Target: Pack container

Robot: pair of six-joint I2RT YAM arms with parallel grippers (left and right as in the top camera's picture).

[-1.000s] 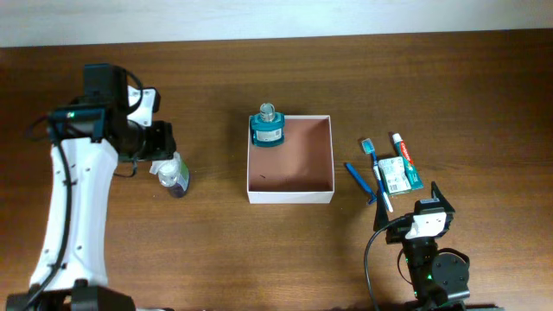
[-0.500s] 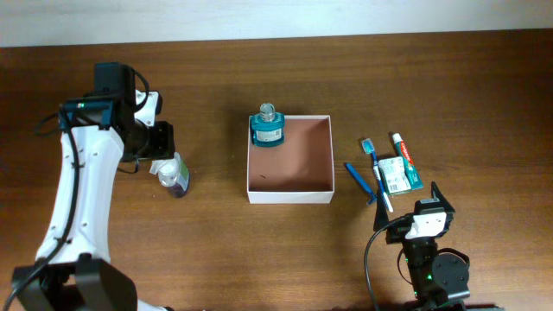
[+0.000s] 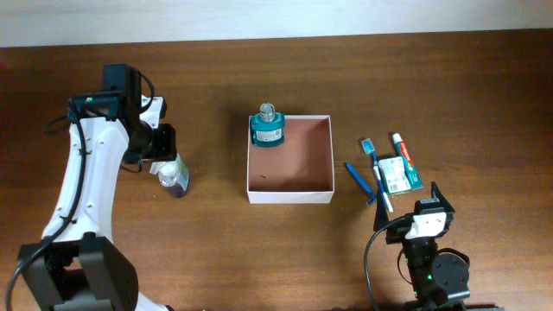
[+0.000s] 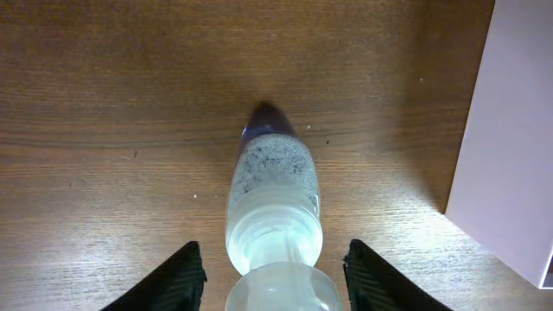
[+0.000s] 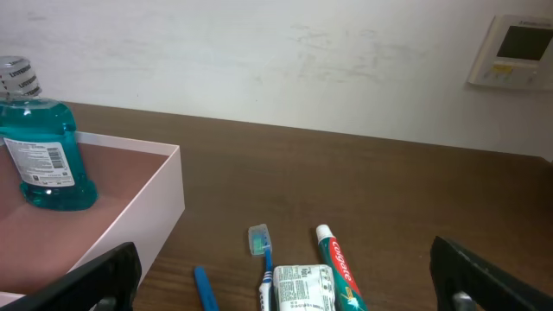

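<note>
Container: the white-walled square box is parked mid-table, and most of its reddish-brown floor is bare.

Already packed: just one thing so far. A teal mouthwash bottle is stood upright in the far-left corner of the box.

Left claw: the left gripper is held with its jaws apart, one finger on each side of the cap end of a clear bottle. Nothing is clamped, and a gap can be seen on both sides.

Clear bottle: it's standing upright on the wood, out to the left of the container and not touching it.

Right claw: the right gripper is parked above the front right of the table, fingers spread wide, nothing held.

Waiting on the right: a toothbrush, a toothpaste tube, a printed packet and a blue stick-shaped thing (can't be told what it is) are bunched near the container's right wall. None of them is inside.

Progress: early days, by the look of it. One item is in and five are out.

Step in hand: the clear bottle seems to be lined up for a grab, but it isn't gripped yet.

Left to do: the bottle needs to be closed on, lifted and carried over the wall, then the right-side pile has to be dealt with.
</note>
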